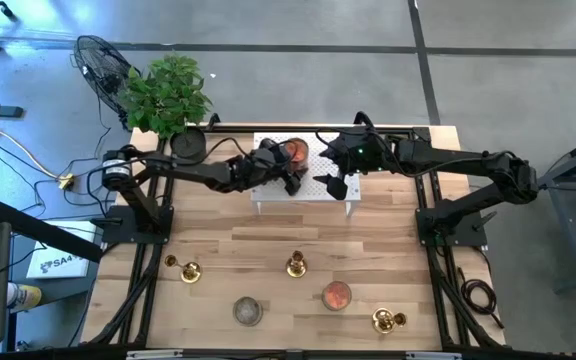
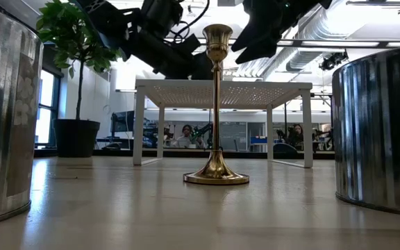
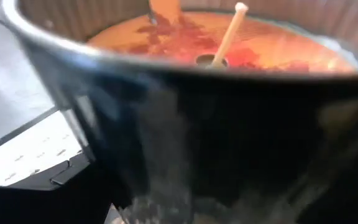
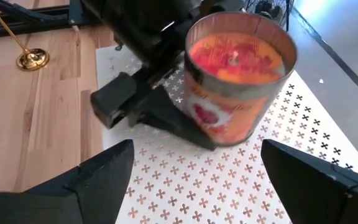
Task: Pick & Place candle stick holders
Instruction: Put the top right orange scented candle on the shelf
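Your left tool [image 1: 290, 182] is up on the white rack [image 1: 268, 195] at the back of the bench [image 1: 388, 250], fingers spread wide either side of the jar candle [image 4: 238, 74]. They sit just beside the glass, not squeezing it, so call it released. The jar stands upright on the perforated top.

Your right tool [image 4: 197, 165] hovers over the same rack, facing the jar, fingers wide apart and nothing between them.

Now look down front: the holders are all on the wood, well apart from both arms. One lies near the left edge [image 1: 183, 269], one stands mid-bench [image 1: 295, 265], one sits at the right front [image 1: 386, 320]. The grey tin [image 1: 247, 310] and a second jar candle [image 1: 336, 295] sit between them.

So no holder is in hand yet; by my read, the brass work hasn't begun. Next, back the left tool clear without nudging the glass, then bring an arm forward. The mid-bench holder looks the easiest: drop over its slim stem, square up, and close gently so it doesn't tip.
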`<control>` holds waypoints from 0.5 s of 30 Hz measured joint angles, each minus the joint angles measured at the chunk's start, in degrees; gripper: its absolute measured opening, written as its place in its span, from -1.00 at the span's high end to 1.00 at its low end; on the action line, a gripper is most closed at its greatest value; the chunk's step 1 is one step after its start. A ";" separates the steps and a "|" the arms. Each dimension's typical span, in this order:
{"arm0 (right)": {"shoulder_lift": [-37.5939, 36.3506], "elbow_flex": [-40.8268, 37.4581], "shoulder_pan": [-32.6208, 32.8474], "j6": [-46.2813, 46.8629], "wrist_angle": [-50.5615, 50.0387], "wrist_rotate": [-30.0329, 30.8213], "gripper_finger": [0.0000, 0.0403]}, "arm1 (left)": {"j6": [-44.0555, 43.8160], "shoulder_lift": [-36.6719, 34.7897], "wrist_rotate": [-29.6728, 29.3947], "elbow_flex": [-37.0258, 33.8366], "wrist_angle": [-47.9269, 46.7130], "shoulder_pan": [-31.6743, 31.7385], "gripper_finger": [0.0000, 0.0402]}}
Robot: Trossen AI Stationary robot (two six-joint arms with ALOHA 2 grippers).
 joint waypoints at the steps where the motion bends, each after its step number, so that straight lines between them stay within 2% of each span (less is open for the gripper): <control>1: 0.00 0.00 0.00 0.00 -0.01 -0.13 -0.72 | 0.00 -0.39 -0.35 -0.02 -0.30 0.00 -0.93; 15: 0.04 -0.02 0.00 0.02 -0.17 -1.04 -0.72 | -2.94 -9.39 -3.55 0.02 -17.90 -0.04 -0.93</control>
